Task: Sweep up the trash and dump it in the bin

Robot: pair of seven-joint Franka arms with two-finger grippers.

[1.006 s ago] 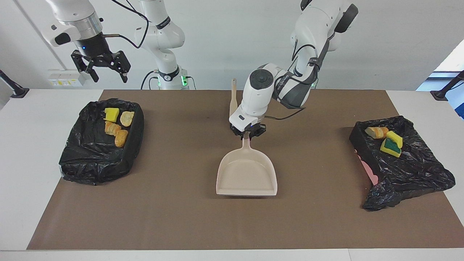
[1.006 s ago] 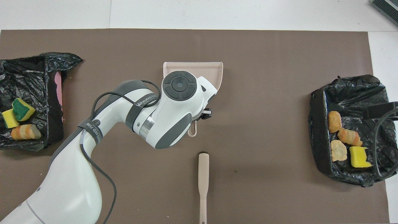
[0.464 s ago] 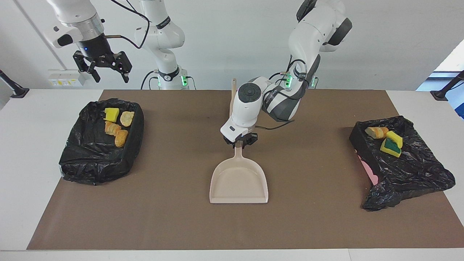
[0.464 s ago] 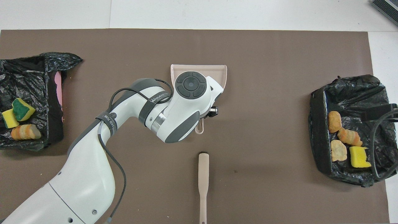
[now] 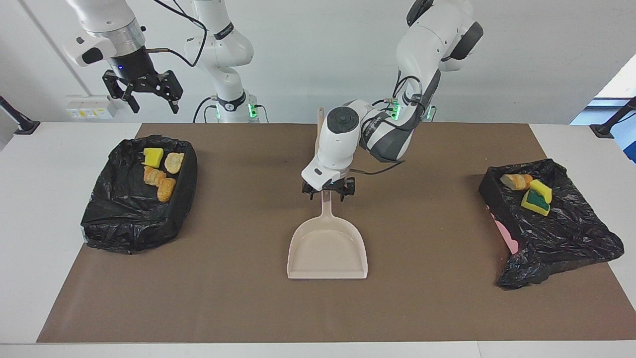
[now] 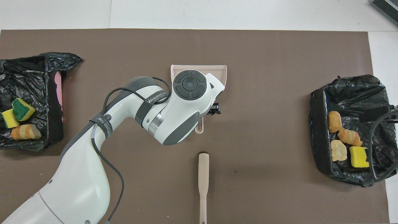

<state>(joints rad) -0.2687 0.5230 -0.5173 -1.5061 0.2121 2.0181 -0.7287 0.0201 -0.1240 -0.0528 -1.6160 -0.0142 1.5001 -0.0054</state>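
Released a moment ago, the dustpan [image 5: 328, 246] lies flat mid-mat; the left gripper [image 5: 328, 190] hangs over its handle, jaws wide. Trash [image 5: 159, 171] sits in both black-lined bins [image 5: 134, 219], so sweeping looks done. Right gripper [image 5: 144, 92] waits, spread, above its bin. Brown mat [image 5: 238, 298], white wall.

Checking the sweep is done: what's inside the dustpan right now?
In the facing view the dustpan tray looks bare, with no trash pieces in it. From overhead, the left arm covers most of the tray, showing only its outer rim. The left end effector is open over the handle.
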